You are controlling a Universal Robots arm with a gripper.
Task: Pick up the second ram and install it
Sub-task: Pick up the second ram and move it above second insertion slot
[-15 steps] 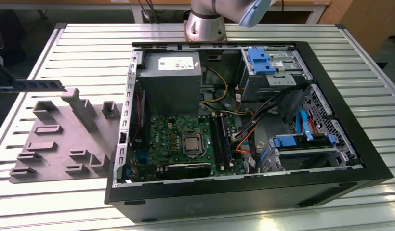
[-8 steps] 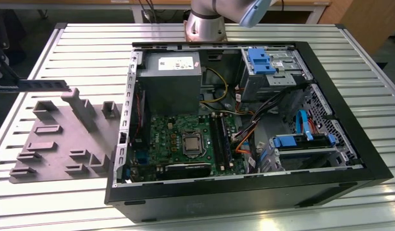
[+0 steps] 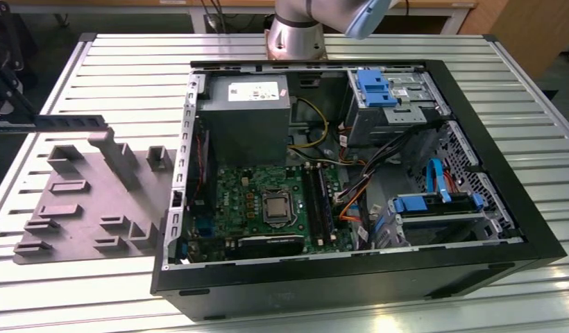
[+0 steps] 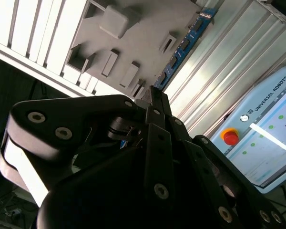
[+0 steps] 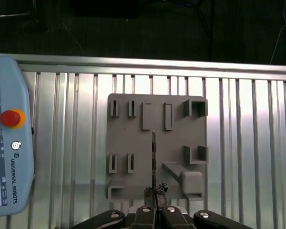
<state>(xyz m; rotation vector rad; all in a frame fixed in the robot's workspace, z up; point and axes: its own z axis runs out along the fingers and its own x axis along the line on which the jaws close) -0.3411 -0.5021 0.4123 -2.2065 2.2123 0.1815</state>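
- Silver ribbed metal table (image 3: 127, 62), also in both wrist views (image 5: 248, 143) (image 4: 229, 62), carries everything.
- Big black open computer case (image 3: 359, 281) lies on its side on the table, toward the exterior view's right.
- Grey-and-silver robot arm (image 3: 298, 31) rises from the table behind the case.
- Light blue control tablet (image 5: 9, 143) (image 4: 271, 129) with a red button lies on the table beside the tray.
- Grey moulded plastic tray (image 3: 90, 201) (image 5: 128, 138) (image 4: 148, 24) with raised blocks sits flat on the table, just beside the case.
- Green circuit board (image 3: 234, 194) inside the case has long black slots (image 3: 319, 201).
- Black gripper (image 5: 155, 192) (image 4: 153, 98) hangs high over the tray; jaws closed on the near end of the stick.
- Second ram (image 5: 153, 152) (image 4: 188, 43), a long narrow flat stick with dark chips on a bluish board, sticks out from the jaws, held in the air above the tray, well apart from the case.
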